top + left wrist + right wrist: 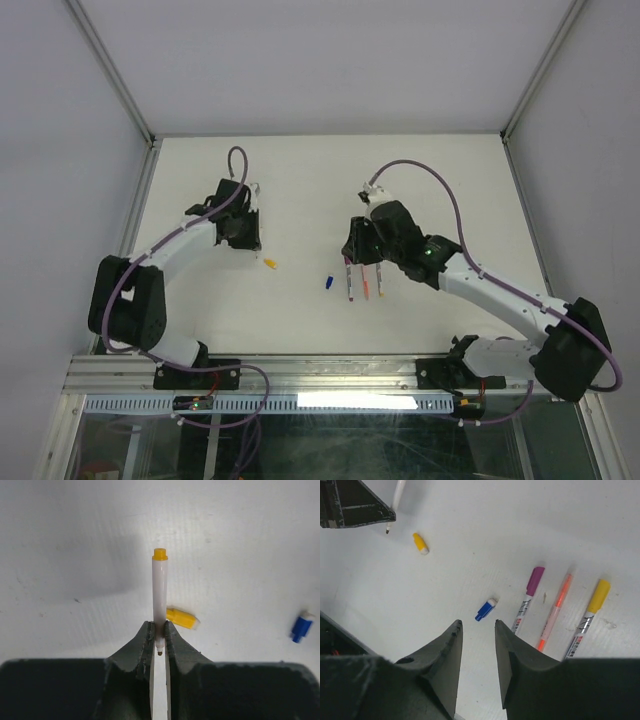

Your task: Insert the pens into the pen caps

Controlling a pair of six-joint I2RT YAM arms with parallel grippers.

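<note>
While its yellow end points straight ahead, a white-barrelled pen [159, 595] is pinched near its bare tip by the closed left hand [159, 631]. A smooth yellow cap [182, 618] lies just beside that hand on the bench [75, 540]. The right hand [477, 630], half open, holds nothing; a blue cap [485, 609] lies just ahead.

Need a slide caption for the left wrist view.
Left end effector shut on a white yellow-ended pen; yellow cap lies nearby.

The left arm [175, 240] and right arm [500, 293] share white links and black joint housings, each trailed by a purple cable [237, 155]. Their fingers [445, 652] are black and wedge-shaped.
</note>
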